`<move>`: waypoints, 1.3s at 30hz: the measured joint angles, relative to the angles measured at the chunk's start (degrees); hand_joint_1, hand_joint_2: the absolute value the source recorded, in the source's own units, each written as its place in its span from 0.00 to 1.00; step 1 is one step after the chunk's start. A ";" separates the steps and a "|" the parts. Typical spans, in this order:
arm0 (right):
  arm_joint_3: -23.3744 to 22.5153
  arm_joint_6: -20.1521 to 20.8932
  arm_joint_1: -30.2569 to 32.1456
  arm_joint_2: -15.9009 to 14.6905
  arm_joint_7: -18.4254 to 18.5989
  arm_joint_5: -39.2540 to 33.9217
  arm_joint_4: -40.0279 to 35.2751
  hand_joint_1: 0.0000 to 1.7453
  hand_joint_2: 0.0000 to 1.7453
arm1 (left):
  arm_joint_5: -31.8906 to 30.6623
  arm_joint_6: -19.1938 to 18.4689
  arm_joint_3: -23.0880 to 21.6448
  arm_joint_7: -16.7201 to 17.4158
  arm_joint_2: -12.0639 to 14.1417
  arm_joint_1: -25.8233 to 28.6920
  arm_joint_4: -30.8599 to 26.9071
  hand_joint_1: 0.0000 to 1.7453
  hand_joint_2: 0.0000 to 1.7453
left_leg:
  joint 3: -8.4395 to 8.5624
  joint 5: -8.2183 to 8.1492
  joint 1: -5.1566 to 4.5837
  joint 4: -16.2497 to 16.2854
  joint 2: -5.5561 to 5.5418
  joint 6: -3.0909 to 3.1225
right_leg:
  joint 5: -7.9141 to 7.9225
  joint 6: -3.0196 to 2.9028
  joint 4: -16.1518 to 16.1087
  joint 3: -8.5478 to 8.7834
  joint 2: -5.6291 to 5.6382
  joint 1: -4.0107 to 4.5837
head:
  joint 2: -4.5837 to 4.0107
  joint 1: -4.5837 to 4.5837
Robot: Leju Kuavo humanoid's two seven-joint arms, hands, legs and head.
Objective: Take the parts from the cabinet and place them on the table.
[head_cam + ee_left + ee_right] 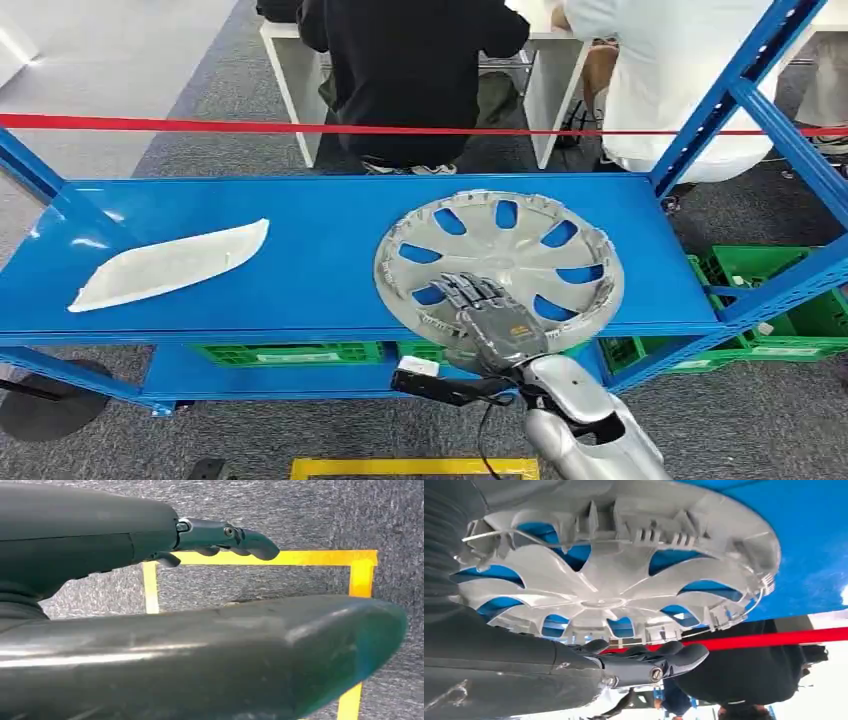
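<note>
Both parts remain on the blue shelf: right hand, fingers spread, hovers above the hubcap; white panel lies untouched.

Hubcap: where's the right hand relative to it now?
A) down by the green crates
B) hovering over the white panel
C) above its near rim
C: the right hand hovers above the near edge of the silver hubcap on the blue shelf; the white panel sits apart, untouched.
</note>
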 joint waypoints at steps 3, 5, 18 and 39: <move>-0.46 0.04 -0.15 0.28 0.04 0.02 0.15 0.00 1.00 | -0.02 0.00 -0.29 0.00 0.00 0.00 -0.02 0.00 0.00 | 0.00 0.00 0.00 0.00 0.00 0.00 | 0.00 0.00 0.00 0.00 0.00 0.00 | 0.00 0.00; -0.57 0.19 -0.20 0.44 0.19 0.20 0.33 0.00 1.00 | -0.11 -0.02 -0.35 0.00 0.00 0.00 -0.02 0.00 0.00 | 0.00 -0.01 0.00 0.00 0.00 0.00 | -0.01 -0.01 0.00 0.00 0.00 0.00 | 0.00 0.00; -3.52 -0.15 -3.44 1.09 2.80 4.98 5.64 0.00 1.00 | -1.03 -0.33 -0.42 -0.02 0.02 -0.01 -0.02 0.00 0.00 | 0.00 0.00 0.00 0.00 0.00 -0.01 | 0.00 -0.01 0.00 0.00 0.00 0.00 | 0.00 -0.02; -6.62 2.36 -2.96 2.43 0.66 0.22 5.68 0.00 1.00 | 0.44 -0.07 -0.31 -0.07 0.02 0.00 -0.02 0.00 0.00 | 0.07 0.01 0.00 0.00 0.00 -0.01 | 0.02 -0.03 0.01 0.03 0.00 0.00 | 0.00 0.00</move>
